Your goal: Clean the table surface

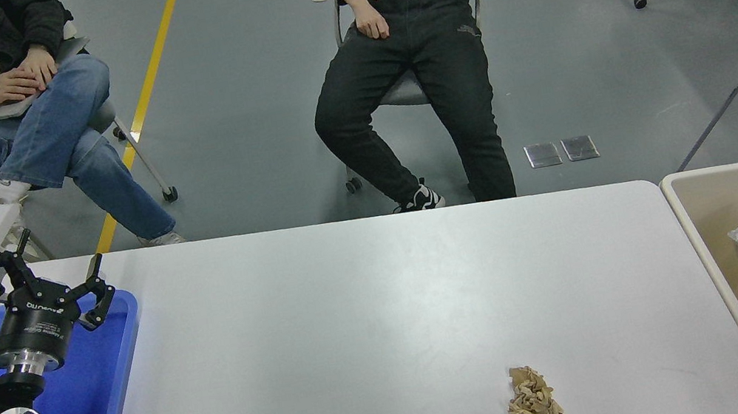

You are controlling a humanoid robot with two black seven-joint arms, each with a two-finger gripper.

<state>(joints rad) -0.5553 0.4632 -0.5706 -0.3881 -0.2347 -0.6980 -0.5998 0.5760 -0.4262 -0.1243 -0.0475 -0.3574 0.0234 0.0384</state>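
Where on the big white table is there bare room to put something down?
Nearly all of the table surface is bare, from the blue tray under the parked left hand across to the beige bin. Only the crumpled brown paper near the front right takes up room.

There is a single view, a head camera set high on the robot's side, looking forward and steeply down over the table surface [388, 323]. It sits close enough that the near edge runs out of frame. The left gripper [40, 281] enters at the lower left, pointing away from the lens. Farther off, the floor [247, 107] and two seated people [419, 56] fill the top; at the right edge a small dark speck shows, perhaps part of the other arm.
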